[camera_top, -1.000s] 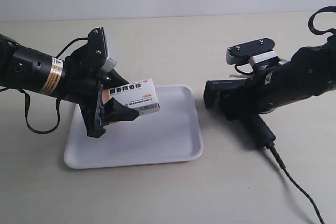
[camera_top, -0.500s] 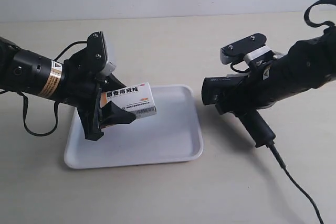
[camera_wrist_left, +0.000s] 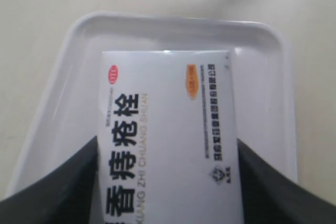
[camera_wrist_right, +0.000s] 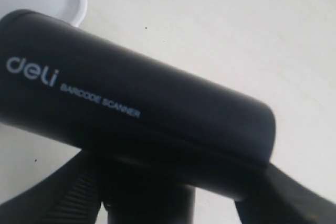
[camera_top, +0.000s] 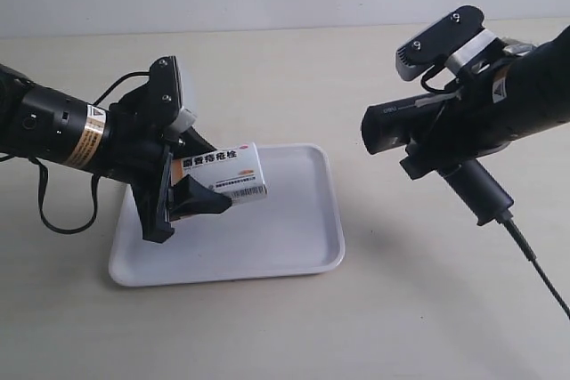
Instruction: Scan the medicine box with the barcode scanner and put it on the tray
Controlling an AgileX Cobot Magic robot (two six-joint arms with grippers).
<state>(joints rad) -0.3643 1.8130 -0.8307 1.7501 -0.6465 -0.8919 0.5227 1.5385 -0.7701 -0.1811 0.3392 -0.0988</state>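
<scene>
Looks like the scanning step: left gripper [camera_top: 191, 189] clamps the medicine box [camera_top: 223, 173] above the tray [camera_top: 294, 238] at lower left, right gripper [camera_top: 427, 153] grips the scanner [camera_top: 405, 124] mid-right. Next, aim at the barcode.

Bright, even, diffuse light fills all three views. The pale bench [camera_top: 267, 327] shows only soft, faint shadows under the arms and beside the tray [camera_top: 294, 260]. Mild glare whitens the medicine box [camera_wrist_left: 168, 129] in the left wrist view. The barcode scanner [camera_wrist_right: 136, 114] fills the right wrist view, slightly soft.
</scene>
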